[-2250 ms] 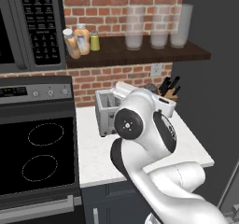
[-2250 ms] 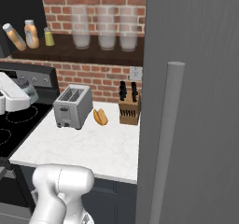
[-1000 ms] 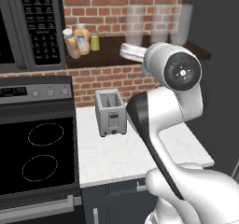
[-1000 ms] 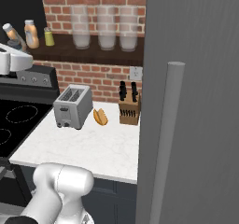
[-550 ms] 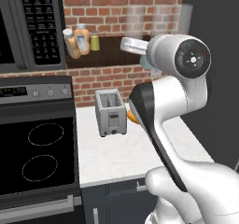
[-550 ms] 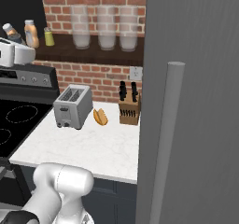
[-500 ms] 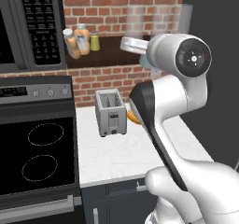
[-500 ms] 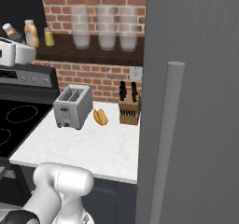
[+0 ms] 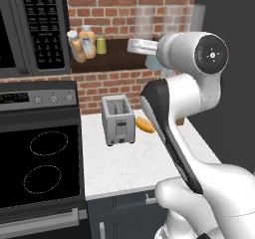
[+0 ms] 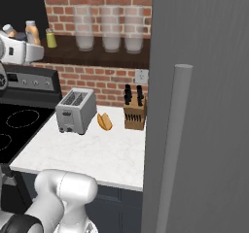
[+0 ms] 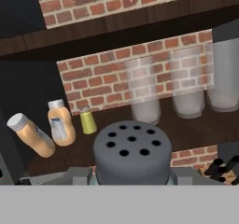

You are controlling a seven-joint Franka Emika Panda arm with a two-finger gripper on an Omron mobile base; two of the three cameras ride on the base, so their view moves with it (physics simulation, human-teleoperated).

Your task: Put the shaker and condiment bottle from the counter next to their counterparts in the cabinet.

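My gripper (image 11: pixel 131 172) is shut on the shaker (image 11: pixel 131 152), whose dark grey cap with holes sits between the fingertips. In the left base view the gripper (image 9: pixel 131 47) hangs at shelf height, just in front of the cabinet (image 9: pixel 119 59). On the cabinet shelf (image 11: pixel 191 125) the slim orange condiment bottle (image 11: pixel 31 135) tilts away from the wider orange labelled bottle (image 11: pixel 61 123). The yellow-green shaker (image 11: pixel 87 121) stands just right of them. These three things are left of and beyond my gripper. The same bottles (image 9: pixel 82 44) and yellow-green shaker (image 9: pixel 101 44) sit at the shelf's left end.
Three tall clear jars (image 11: pixel 144 90) stand on the shelf to the right. Below are a toaster (image 9: pixel 117 119), a bread roll (image 9: pixel 145 125) and a knife block (image 10: pixel 134 113) on the white counter (image 10: pixel 97 154). The microwave (image 9: pixel 30 29) and stove (image 9: pixel 45 158) are left, the fridge (image 10: pixel 204 106) right.
The arm swung up from counter height to shelf height with the shaker. In the last second the hand rose a little more and edged left along the shelf.
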